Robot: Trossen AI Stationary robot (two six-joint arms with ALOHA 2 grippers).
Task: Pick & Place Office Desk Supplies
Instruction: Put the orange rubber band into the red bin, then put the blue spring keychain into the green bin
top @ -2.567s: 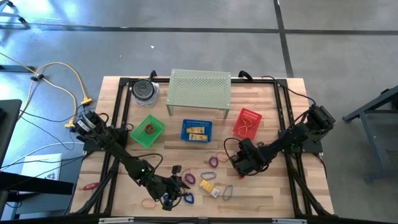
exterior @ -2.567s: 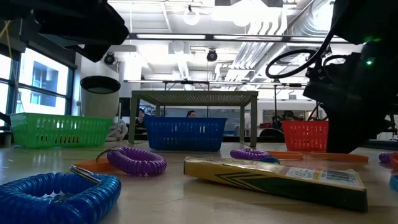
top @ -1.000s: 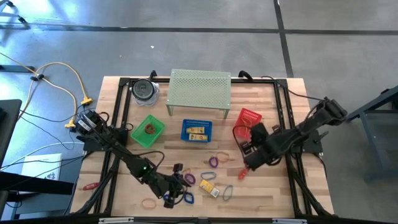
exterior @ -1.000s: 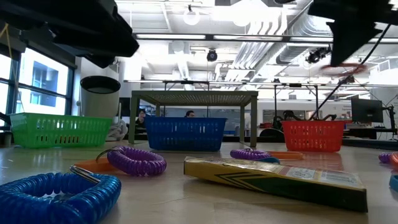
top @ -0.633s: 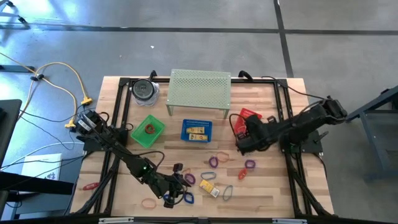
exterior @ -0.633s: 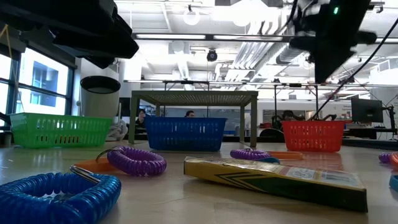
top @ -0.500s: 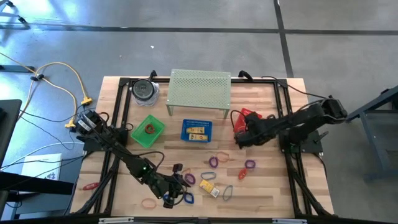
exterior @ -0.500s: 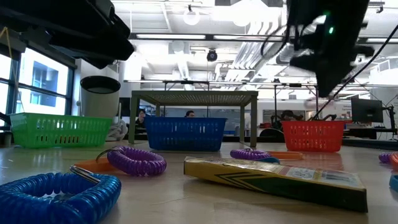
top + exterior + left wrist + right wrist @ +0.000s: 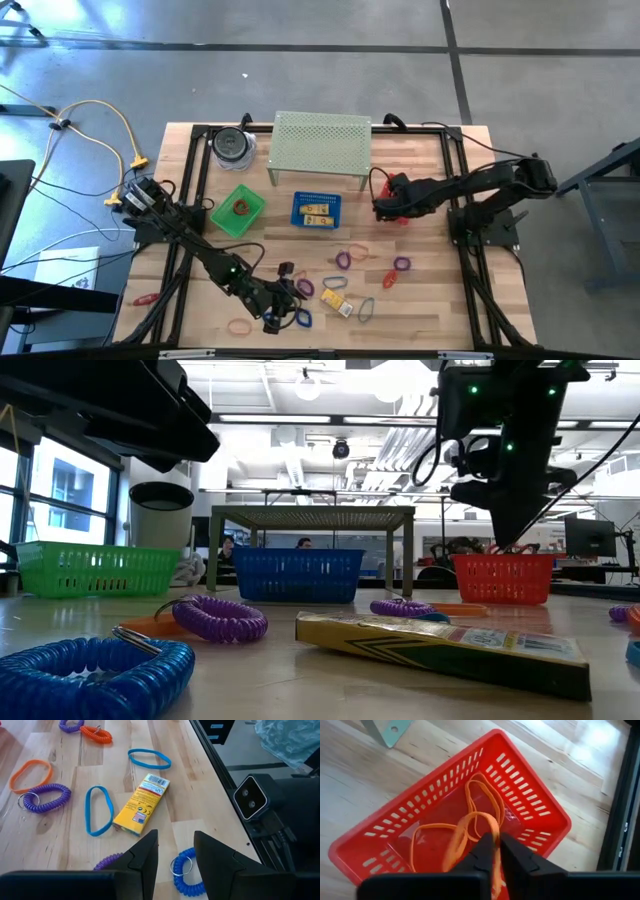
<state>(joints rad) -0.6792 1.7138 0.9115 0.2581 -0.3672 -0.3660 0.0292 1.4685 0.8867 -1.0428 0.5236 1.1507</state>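
The right gripper (image 9: 496,851) is hovering over the red basket (image 9: 534,790), fingers clamped on an orange rubber band (image 9: 470,827). On release it may cling, probably snagging a finger. The left gripper (image 9: 175,851) is waiting near the counter's (image 9: 440,300) front, fingers apart.

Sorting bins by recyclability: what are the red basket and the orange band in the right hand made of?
The red basket looks like glossy moulded plastic, given its slotted walls and sheen. The orange band in the right hand seems to be matte rubber: thin, limp, drooping in a loop.
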